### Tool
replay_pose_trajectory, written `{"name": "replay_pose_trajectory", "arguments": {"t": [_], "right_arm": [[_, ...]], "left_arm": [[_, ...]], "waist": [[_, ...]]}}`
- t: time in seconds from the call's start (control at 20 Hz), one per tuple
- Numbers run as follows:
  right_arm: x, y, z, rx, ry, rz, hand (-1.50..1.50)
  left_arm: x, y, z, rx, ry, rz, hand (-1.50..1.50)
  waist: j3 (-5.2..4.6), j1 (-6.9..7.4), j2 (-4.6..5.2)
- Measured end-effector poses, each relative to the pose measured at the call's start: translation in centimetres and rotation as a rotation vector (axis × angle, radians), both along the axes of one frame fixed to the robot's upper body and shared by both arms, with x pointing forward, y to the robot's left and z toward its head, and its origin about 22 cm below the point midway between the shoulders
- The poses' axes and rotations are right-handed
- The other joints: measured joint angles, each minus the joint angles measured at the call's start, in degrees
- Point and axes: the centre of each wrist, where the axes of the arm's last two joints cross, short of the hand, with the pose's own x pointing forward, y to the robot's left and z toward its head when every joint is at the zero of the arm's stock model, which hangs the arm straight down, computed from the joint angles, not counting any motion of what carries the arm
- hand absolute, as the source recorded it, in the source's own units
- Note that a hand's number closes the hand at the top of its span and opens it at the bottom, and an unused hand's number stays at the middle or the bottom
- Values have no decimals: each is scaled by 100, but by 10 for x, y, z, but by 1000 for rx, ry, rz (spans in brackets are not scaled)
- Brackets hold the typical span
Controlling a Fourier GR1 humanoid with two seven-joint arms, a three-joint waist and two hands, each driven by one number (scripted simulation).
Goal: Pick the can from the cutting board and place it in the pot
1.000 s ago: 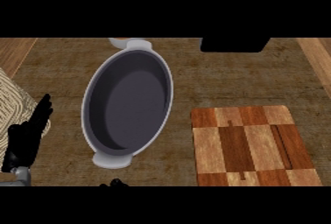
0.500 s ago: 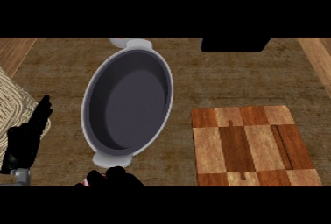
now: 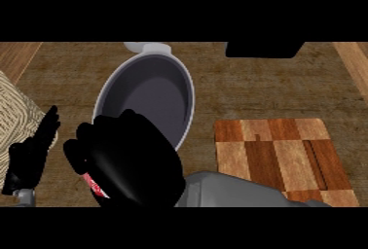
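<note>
Carrying the can, mostly hidden in my curled right hand, over the pot's near rim for release; left hand rests flat-fingered, board bare.

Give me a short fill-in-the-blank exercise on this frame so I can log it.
1. The right hand, over the near end of the pot, is curled round a ____.
2. The cutting board lies to the ____ of the pot.
3. The left hand rests open at the view's ____ edge.

Missing words: can; right; left
</note>
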Motion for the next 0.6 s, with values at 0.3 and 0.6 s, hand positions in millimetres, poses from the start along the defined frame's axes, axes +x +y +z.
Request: {"name": "replay_pose_trajectory", "arguments": {"t": [0.3, 0.6], "right_arm": [[54, 13, 1, 5, 5, -15, 150], [99, 23, -10, -18, 7, -30, 150]], "left_arm": [[3, -3, 3, 5, 0, -5, 0], [7, -1, 0, 4, -10, -16, 0]], "waist": [[-1, 35, 12], [-5, 126, 42]]}}
